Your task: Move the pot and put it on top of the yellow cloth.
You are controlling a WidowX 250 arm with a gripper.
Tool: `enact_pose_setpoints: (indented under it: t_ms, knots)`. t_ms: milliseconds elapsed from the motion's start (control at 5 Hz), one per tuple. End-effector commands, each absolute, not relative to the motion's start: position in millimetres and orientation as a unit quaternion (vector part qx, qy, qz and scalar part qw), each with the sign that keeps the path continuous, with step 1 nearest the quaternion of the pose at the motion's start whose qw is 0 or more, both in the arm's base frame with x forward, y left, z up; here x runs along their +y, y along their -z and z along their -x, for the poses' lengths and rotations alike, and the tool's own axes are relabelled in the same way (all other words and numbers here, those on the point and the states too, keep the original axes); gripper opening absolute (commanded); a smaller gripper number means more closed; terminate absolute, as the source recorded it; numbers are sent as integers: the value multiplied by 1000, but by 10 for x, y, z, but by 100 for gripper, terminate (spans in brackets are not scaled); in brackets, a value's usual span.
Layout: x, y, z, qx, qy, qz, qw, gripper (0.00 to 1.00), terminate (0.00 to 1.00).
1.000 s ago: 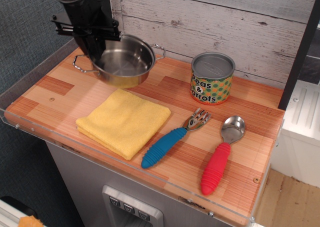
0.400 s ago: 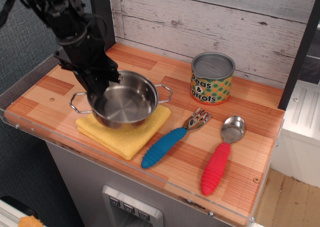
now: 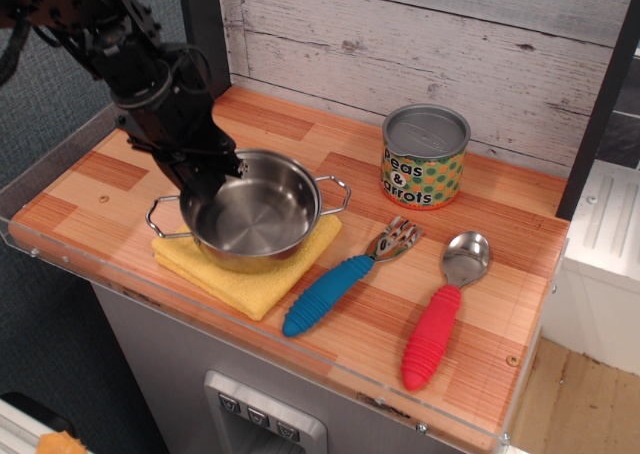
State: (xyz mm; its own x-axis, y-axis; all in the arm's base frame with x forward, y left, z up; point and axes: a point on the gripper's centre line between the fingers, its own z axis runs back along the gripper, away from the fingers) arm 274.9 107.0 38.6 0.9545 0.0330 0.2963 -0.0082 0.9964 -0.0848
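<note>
Wooden counter (image 3: 130, 179), pot (image 3: 258, 212) on yellow cloth (image 3: 245, 279), can (image 3: 425, 157) behind fork (image 3: 342, 276), spoon (image 3: 444, 309).

I see a wooden desk (image 3: 480, 304) with a clear plastic rim along its front and left edges. A tin can (image 3: 425, 157) stands upright near the back, labelled "peas & carrots" on orange with green dots, silver lid on top. In front of it lies a fork (image 3: 345, 277) with a blue ribbed handle, tines pointing toward the can. Just right of it I see a spoon (image 3: 445, 309) with a red ribbed handle, bowl toward the back. Fork and spoon lie apart. A whitewashed plank wall (image 3: 430, 34) rises behind the desk.
</note>
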Motion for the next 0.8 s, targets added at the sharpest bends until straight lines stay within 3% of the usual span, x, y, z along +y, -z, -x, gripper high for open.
enact_pose_setpoints:
  t_ms: [0, 200, 600]
  knots:
    - [1162, -381, -2662, -149, -38, 20, 988, 0, 0]
    - [1153, -354, -2616, -145, -45, 29, 988, 100, 0]
    - [1160, -423, -2565, -135, -49, 16, 989, 100, 0]
